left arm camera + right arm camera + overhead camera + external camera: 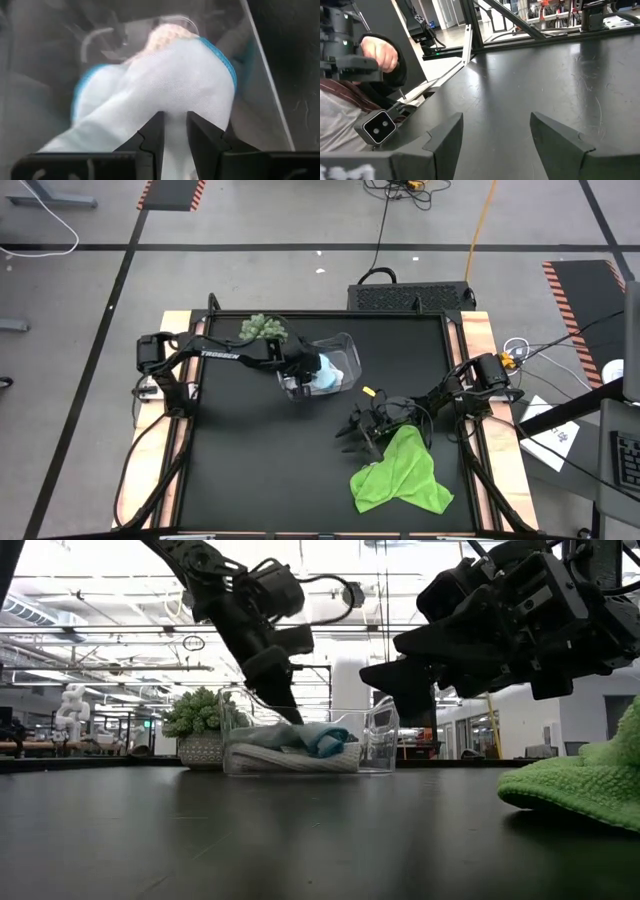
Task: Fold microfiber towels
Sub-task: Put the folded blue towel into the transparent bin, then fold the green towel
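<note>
A clear plastic bin (345,350) stands at the table's far middle. In it the light blue towel (318,736) lies on the white towel (290,760). My left gripper (303,378) reaches down into the bin and is shut on the light blue towel (175,75). The lime green towel (402,475) lies crumpled on the table near the right front; it also shows in the low view (590,785). My right gripper (358,432) is open and empty, just above the table beside the green towel's far left edge. My left gripper pinches a raised bulge of the light blue towel (175,107) between its two fingers (152,132). The fingers come slanting down from the table's left into the bin. The towel rests in the bin on the white towel; how many layers are held, I cannot tell.
A round green spiky plant (262,328) in a pot (200,750) stands just left of the bin at the table's far edge. Bare black tabletop (260,460) spreads across the near left and middle. A person's hand (379,52) shows beyond the table's edge.
</note>
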Robot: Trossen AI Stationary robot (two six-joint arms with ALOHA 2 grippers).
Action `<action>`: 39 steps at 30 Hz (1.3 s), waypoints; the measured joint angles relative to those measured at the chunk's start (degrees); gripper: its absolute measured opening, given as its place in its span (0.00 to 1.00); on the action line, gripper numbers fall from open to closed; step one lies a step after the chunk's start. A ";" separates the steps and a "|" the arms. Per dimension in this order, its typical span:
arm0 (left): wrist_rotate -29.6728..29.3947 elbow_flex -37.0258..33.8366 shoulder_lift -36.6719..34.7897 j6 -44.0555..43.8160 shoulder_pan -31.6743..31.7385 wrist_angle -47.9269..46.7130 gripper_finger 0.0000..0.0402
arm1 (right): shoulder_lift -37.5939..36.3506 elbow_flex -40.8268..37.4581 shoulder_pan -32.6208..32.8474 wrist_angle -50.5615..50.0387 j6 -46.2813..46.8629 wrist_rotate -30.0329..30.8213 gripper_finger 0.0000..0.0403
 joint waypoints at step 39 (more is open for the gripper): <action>-25.60 -5.67 -32.86 6.28 -36.95 3.80 0.21 | -4.51 -0.89 3.25 -3.60 -2.59 2.14 0.55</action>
